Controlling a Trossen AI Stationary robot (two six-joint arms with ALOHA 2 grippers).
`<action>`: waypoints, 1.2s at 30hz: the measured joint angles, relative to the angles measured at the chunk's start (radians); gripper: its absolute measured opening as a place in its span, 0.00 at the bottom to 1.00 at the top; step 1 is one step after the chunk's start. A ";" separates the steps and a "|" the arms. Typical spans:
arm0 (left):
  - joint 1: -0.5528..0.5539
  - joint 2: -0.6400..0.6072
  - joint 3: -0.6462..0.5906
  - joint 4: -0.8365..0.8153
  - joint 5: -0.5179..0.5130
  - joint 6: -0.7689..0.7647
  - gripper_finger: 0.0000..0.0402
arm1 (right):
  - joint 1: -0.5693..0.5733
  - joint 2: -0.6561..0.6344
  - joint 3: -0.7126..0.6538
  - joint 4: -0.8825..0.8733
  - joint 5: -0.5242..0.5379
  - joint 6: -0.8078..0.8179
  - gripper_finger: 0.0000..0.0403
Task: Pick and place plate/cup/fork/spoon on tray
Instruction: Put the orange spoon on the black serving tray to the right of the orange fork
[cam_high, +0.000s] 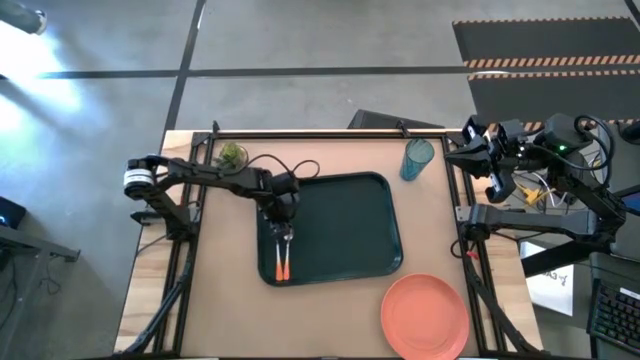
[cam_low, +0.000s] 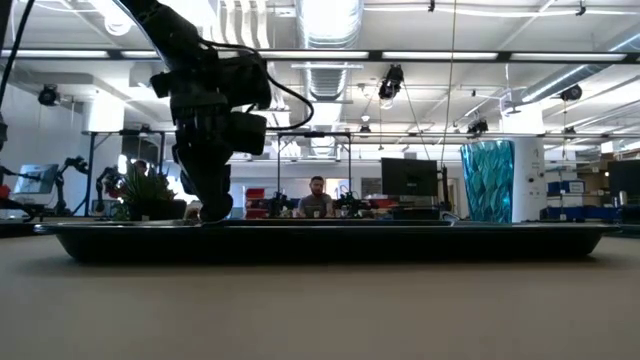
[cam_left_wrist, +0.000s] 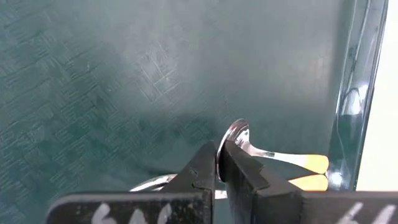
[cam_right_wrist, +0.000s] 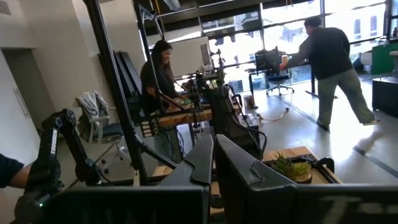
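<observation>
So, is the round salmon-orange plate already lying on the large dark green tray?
No, in the high view the round salmon-orange plate lies on the bare table, outside the near right corner of the large dark green tray.

Textured matt tray (cam_left_wrist: 112, 81), shiny metal spoon (cam_left_wrist: 239, 134)

A grey concrete floor (cam_high: 300, 45) crossed by dark lines surrounds the light wooden tabletop (cam_high: 330, 310). Beyond it, an open workshop with ceiling ducts (cam_low: 330, 30), strip lights, monitors (cam_low: 408, 178) and large windows (cam_right_wrist: 292, 18); several people (cam_right_wrist: 329, 62) stand or sit among desks.
</observation>
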 joint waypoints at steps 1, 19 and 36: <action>0.000 -0.001 0.000 0.008 0.000 -0.006 0.00 | 0.000 0.000 0.000 0.000 0.000 0.000 0.02; 0.000 -0.001 -0.019 0.040 -0.031 -0.021 0.09 | 0.000 0.000 0.000 0.000 0.000 -0.003 0.02; 0.000 -0.001 -0.010 0.042 -0.049 -0.011 0.09 | 0.000 0.000 0.000 0.000 0.000 -0.002 0.02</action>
